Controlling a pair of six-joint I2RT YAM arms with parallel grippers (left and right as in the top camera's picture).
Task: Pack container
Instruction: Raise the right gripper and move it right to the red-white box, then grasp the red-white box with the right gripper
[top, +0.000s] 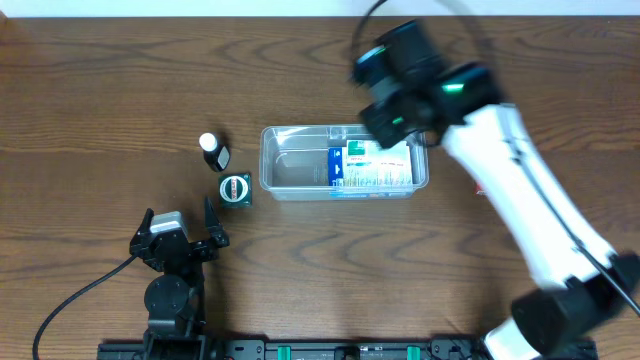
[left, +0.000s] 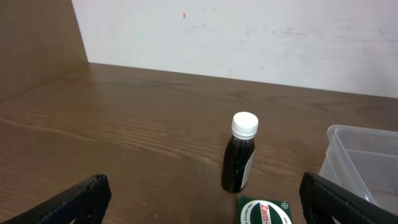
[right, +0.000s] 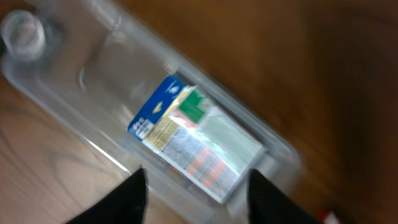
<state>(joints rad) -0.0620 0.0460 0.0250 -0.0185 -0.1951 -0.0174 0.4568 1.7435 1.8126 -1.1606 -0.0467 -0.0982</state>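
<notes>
The clear container (top: 278, 165) lies mid-table, and its corner shows in the left wrist view (left: 364, 155). A white, blue and green box (top: 370, 167) lies flat in its right half (right: 199, 143). My right gripper (right: 199, 199) hovers over that end of the container (right: 81, 106). Its jaws are apart and hold nothing; the view is blurred. A dark bottle with a white cap (top: 212, 150) (left: 241, 155) stands left of the container. A green tin (top: 235, 188) (left: 264, 211) sits beside it. My left gripper (top: 180, 228) (left: 208, 208) rests open, short of the tin.
The white right arm (top: 530, 210) slants from the front right corner over the table. A small red thing (top: 480, 190) peeks out beside it. A white wall (left: 249, 31) bounds the far edge. Cables (top: 70, 300) trail at the front left.
</notes>
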